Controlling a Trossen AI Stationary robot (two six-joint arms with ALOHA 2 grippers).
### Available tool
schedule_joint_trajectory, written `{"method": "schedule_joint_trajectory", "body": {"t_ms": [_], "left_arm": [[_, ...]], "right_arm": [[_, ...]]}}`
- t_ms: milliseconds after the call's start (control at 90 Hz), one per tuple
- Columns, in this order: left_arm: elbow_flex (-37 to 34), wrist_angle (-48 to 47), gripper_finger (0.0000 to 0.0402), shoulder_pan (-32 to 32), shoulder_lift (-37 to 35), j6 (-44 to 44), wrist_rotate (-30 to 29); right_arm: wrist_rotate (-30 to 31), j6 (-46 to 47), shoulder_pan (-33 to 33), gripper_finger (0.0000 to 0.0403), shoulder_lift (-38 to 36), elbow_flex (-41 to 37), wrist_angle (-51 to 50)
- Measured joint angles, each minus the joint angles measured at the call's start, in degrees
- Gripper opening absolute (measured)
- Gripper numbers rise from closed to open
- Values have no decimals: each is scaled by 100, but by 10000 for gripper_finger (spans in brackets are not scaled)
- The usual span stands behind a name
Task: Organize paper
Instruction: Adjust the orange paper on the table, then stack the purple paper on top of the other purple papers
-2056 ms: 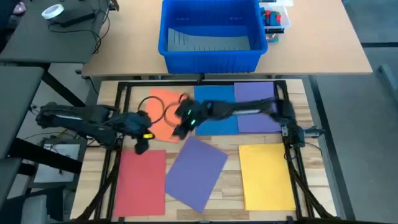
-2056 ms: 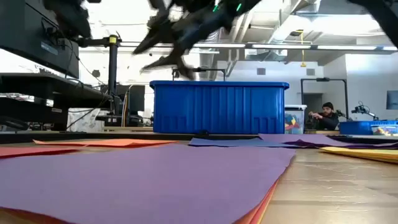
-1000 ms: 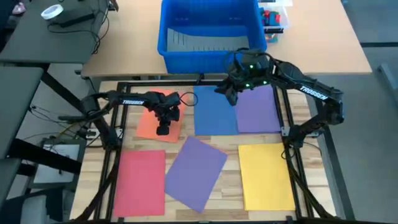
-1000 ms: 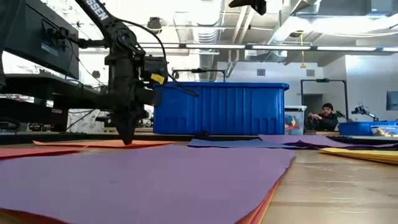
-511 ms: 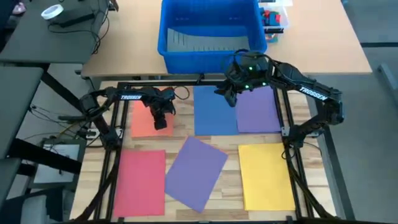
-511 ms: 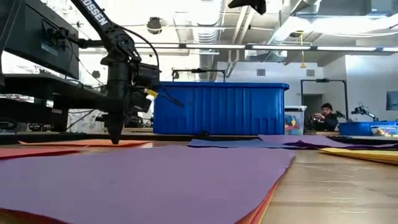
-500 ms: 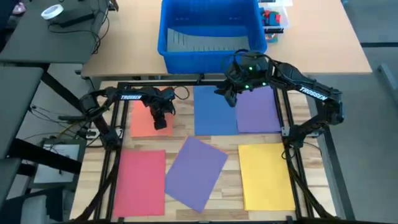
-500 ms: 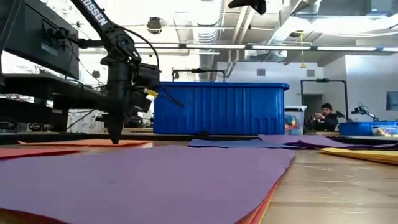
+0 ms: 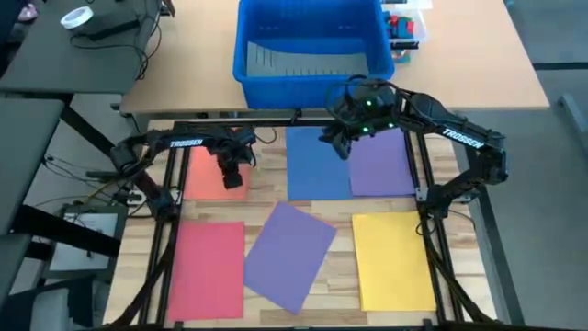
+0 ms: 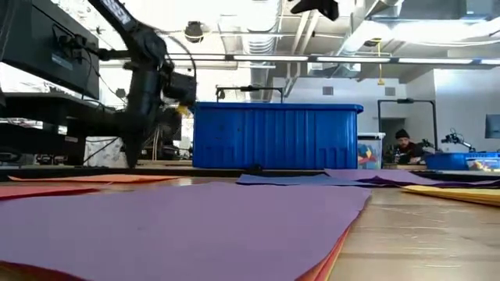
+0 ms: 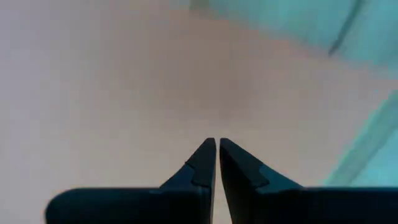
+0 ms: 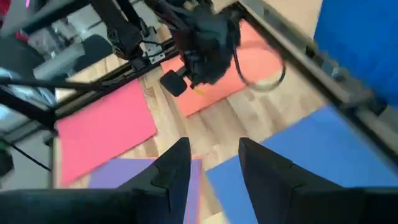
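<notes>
Currently my left tool (image 9: 231,178), tips pinched together, hovers just above the flat orange sheet (image 9: 204,175) on the slatted wooden worktop (image 9: 342,276). Right tool (image 9: 338,147), fingers parted, hovers over the smooth blue sheet (image 9: 315,170).

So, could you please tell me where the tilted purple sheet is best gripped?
Probably at the near corner of the tilted purple sheet, coming from the table's front edge. It lies flat and rotated, so that corner points out over bare wood beside the red sheet, clear of other sheets.
</notes>
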Motion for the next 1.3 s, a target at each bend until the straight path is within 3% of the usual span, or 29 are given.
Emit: {"method": "schedule_joint_trajectory", "body": {"t_ms": [178,289,378,522,678,989,1144,1300], "left_arm": [[687,-43,6,-556,-550,-735,492],[846,333,6,-1043,-736,-1420,849],[851,696,6,-1520,-747,-1920,903],[793,1217,6,-2378,-553,-2452,915],[753,1820,6,-3132,-45,-2993,918],[746,2709,6,-3700,978,-3881,852],[731,3082,6,-3846,1283,-4017,895],[731,3274,6,-3870,1624,-4350,899]], "right_arm": [[75,656,127,127,200,-16,-1287],[576,986,436,127,364,-692,-1535],[482,1287,723,133,368,-1701,-883],[-273,1965,1133,150,369,-3284,380],[-712,2810,1549,164,367,-4406,1997],[-664,4107,2143,171,361,-5491,3739],[-35,4502,2265,171,361,-5739,3924],[-29,4537,2319,171,358,-5904,4259]]}}
